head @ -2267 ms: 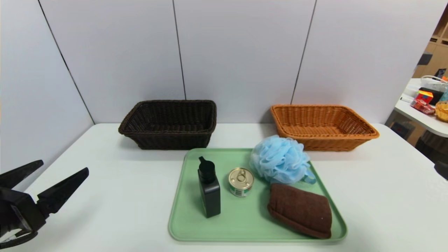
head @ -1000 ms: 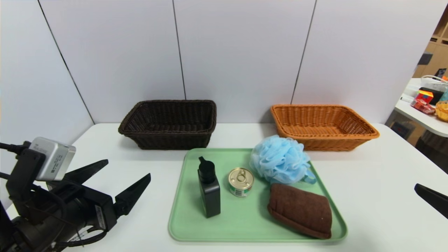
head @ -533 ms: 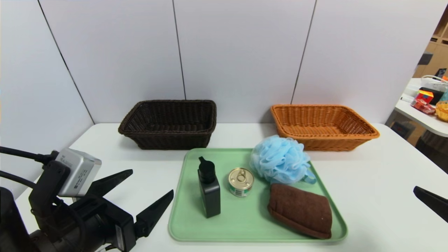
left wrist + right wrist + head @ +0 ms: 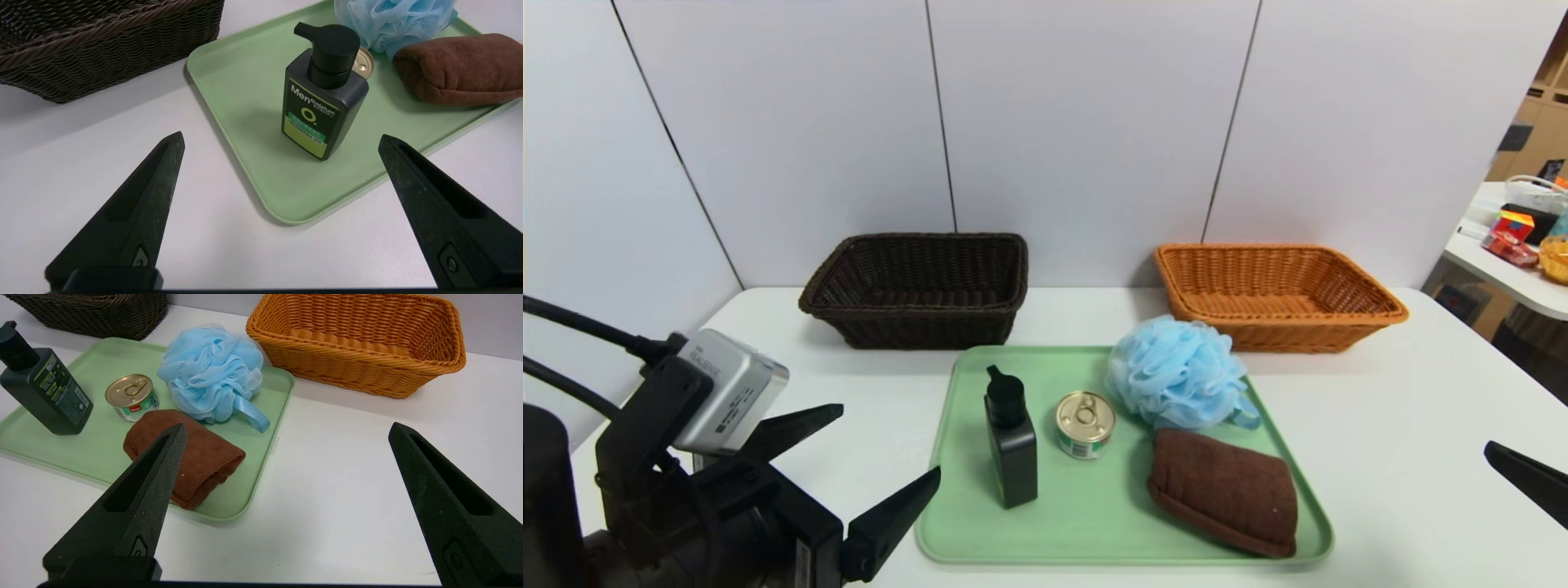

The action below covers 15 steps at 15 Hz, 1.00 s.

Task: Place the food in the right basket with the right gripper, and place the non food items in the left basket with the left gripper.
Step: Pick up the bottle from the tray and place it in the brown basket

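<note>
Your landmark is the green tray (image 4: 1094, 523) in the middle of the white table (image 4: 1405, 425). All four items sit on it. The black bottle (image 4: 1011, 453) stands upright near the tray's left edge, pump cap on top. The tin can (image 4: 1085, 424) is just right of the bottle, gold pull-ring lid up. The blue pouf (image 4: 1176, 371) fills the tray's far right corner, its ribbon loop hanging toward the tray's right rim. The brown towel (image 4: 1225, 490) lies folded in the tray's near right corner, close to the pouf, contact unclear.

The dark left basket (image 4: 919, 290) sits behind the tray's far left corner, apart from it. The orange right basket (image 4: 1274, 294) sits behind the tray's far right corner, near the pouf but not touching. You see nothing inside either basket.

Your left gripper (image 4: 882, 457) hovers off the tray's left edge, jaws spread wide, holding nothing; in the left wrist view the bottle sits between the two fingertips, farther on. Your right gripper (image 4: 286, 433) is well off the tray's right side, only one fingertip (image 4: 1523, 474) in the head view; jaws wide apart, empty.
</note>
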### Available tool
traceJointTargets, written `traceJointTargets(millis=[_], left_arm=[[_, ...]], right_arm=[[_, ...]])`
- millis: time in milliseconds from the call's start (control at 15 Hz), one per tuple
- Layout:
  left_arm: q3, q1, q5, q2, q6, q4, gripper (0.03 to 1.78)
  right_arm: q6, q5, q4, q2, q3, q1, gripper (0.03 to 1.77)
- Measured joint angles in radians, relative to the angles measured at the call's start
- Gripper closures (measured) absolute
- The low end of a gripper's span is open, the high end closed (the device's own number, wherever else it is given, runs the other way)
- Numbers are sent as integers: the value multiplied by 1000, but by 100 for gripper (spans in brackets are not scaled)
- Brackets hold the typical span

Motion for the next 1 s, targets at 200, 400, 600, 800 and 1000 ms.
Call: traceJointTargets(millis=[200,400,600,800,1000], left_arm=[[-99,-34,36,41,-70,102,12],[-141,-113,168,132,-154,82,12],[-169,-176,286,219,-178,34,12],[-194,-210,325,280,-200,26,12],[-226,-229,378,334,-226,35,12]], right_arm=[[-1,0,2,0,1,-1,9],[-8,-1,2,2,1,-1,9],[-20,-2,4,5,1,-1,9],[-22,-2,6,7,5,-3,9],[-22,-3,5,8,12,-4,9]])
